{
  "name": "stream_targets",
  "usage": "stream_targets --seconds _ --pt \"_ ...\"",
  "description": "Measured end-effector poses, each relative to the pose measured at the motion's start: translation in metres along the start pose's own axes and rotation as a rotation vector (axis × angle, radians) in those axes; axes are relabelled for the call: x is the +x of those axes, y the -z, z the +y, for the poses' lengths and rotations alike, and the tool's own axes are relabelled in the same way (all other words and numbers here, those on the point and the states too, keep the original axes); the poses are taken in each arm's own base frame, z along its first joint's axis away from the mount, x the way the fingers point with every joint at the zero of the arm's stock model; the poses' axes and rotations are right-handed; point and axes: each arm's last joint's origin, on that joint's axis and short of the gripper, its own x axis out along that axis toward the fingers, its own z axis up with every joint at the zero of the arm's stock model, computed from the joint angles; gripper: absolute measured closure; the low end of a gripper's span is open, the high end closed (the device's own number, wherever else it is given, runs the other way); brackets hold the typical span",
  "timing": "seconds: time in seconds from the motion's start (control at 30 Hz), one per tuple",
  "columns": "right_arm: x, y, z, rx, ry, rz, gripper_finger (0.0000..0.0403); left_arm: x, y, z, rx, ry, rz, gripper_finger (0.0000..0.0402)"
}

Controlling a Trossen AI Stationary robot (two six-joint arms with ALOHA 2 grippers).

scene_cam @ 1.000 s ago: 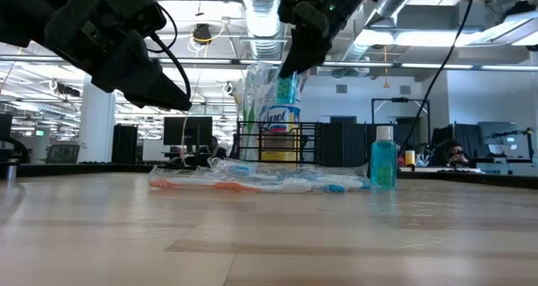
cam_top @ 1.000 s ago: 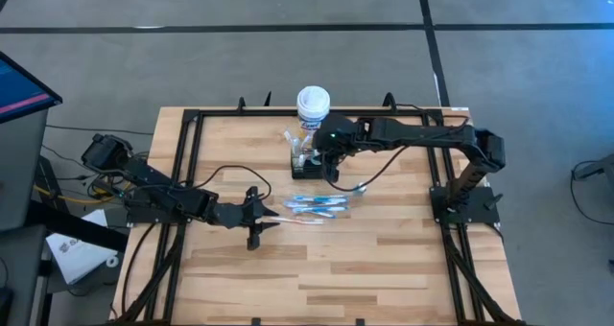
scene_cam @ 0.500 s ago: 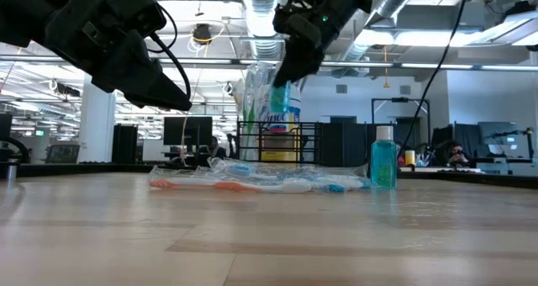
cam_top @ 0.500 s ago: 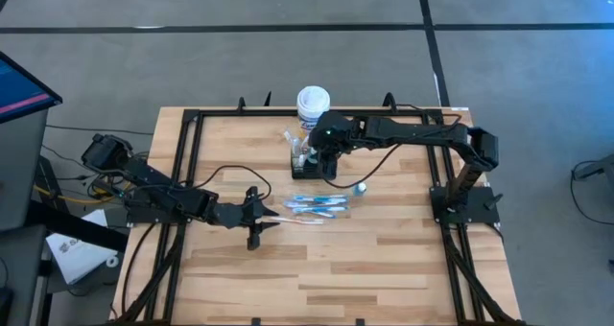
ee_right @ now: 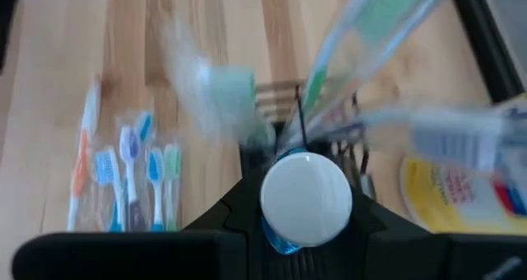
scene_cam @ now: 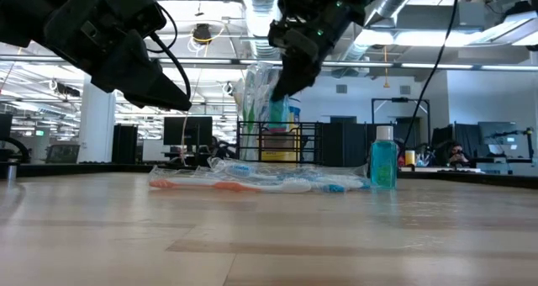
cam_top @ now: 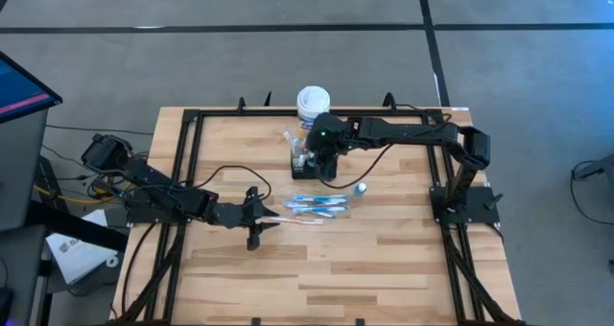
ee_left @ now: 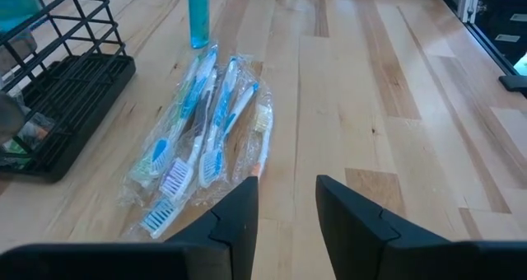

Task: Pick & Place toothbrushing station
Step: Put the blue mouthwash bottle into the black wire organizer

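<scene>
- The step in hand looks like loading the toothbrushing station (cam_top: 307, 163): the right gripper (cam_top: 321, 153) hangs right over this black wire caddy, its fingers clamped on a small bottle (ee_right: 305, 199) with a white cap and blue contents.
- The caddy sits toward the table's far edge, just in front of the yellow canister (cam_top: 313, 104), and already holds wrapped toothbrushes standing upright.
- The next move, as I judge it, is a straight drop into a free cell of the caddy, then letting go; the upright brushes crowd the opening, so the bottle needs lining up first.
- A second blue bottle (cam_top: 360, 188) stands a little to the caddy's right, and a bundle of wrapped toothbrushes (cam_top: 317, 207) lies just on its near side.
- The left gripper (cam_top: 257, 222) waits low on the caddy's near-left, just left of the bundle, its fingers a little apart and holding nothing.
- Room: the table (cam_top: 384, 268) is bare on the caddy's near side past the bundle; the canister closes off its far side.
</scene>
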Motion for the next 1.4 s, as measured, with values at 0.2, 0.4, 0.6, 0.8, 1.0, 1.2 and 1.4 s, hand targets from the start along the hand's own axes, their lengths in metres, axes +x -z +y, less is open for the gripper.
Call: stream_targets --seconds 0.2,0.4,0.6,0.8,1.0,1.2,1.4 --pt "0.003 0.002 -0.002 0.001 -0.004 0.011 0.0323 0.0 0.0 0.0 0.0 0.0 0.0 0.0284" --pt "0.004 0.003 -0.004 0.008 -0.021 0.016 0.0323 0.0 0.0 0.0 -0.009 0.0 0.0 0.0284" --pt "0.015 0.007 -0.006 0.014 -0.021 0.042 0.0323 0.0 0.0 0.0 -0.013 0.0 0.0 0.0284" --pt "0.026 0.01 -0.009 0.017 -0.02 0.063 0.0323 0.0 0.0 0.0 -0.012 0.0 0.001 0.0284" --pt "0.025 0.01 -0.01 0.018 -0.023 0.061 0.0323 0.0 0.0 0.0 -0.012 0.0 0.001 0.0284" --pt "0.025 0.01 -0.011 0.022 -0.037 0.059 0.0323 0.0 0.0 0.0 -0.014 0.0 0.0 0.0284" --pt "0.025 0.01 -0.011 0.022 -0.038 0.06 0.0323 0.0 0.0 0.0 -0.015 0.0 0.0 0.0284"
